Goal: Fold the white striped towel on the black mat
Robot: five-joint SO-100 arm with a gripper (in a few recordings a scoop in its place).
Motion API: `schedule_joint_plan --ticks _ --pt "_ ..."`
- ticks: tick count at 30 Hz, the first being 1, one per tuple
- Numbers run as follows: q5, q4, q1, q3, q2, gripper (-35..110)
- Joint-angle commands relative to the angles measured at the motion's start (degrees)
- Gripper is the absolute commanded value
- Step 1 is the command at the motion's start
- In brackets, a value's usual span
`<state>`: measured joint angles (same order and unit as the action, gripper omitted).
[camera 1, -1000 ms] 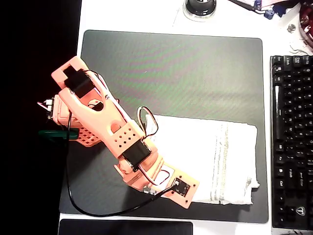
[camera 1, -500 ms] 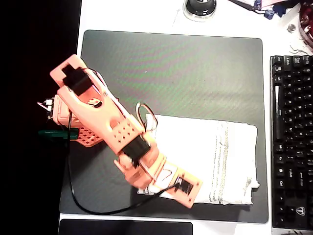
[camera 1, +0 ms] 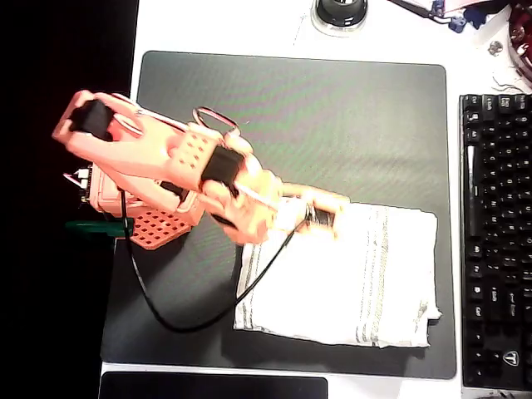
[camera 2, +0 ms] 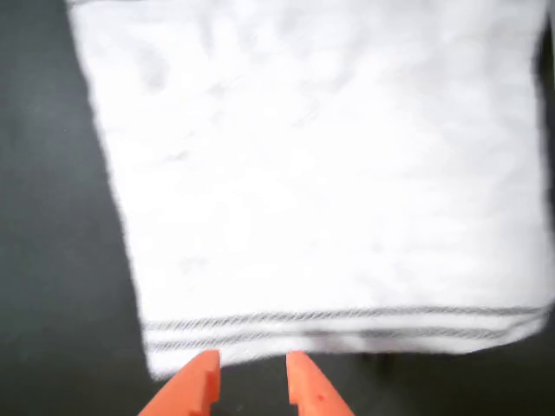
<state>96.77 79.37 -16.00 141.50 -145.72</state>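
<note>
White table (camera 1: 224,25); black mat (camera 1: 291,108), keyboard (camera 1: 496,241) on it.

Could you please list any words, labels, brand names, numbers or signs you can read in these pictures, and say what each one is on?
None can be read.
The keyboard has white key legends, all too small and blurred to read.
The white striped towel, the black mat and the hand show no text.

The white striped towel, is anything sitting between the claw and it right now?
Nothing visible does. In the wrist view the claw hangs open just off the striped edge of the white striped towel, with bare black mat beside it.
</note>
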Motion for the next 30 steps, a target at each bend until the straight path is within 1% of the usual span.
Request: schedule_joint_plan --ticks 1,5,8,10,16,24,30 --pt "-1.67 0.35 4.92 7.12 -11.60 9" --pt "-6.33 0.35 11.60 15.73 -21.09 6" --pt "-6.86 0.79 13.36 20.92 -27.95 3" --pt "-6.59 0.62 13.18 23.55 -30.85 0" --pt "-5.63 2.11 13.62 29.36 -39.20 0" --pt "-4.83 1.58 13.01 36.21 -45.26 0" --pt "-6.24 1.41 13.36 36.83 -46.76 0"
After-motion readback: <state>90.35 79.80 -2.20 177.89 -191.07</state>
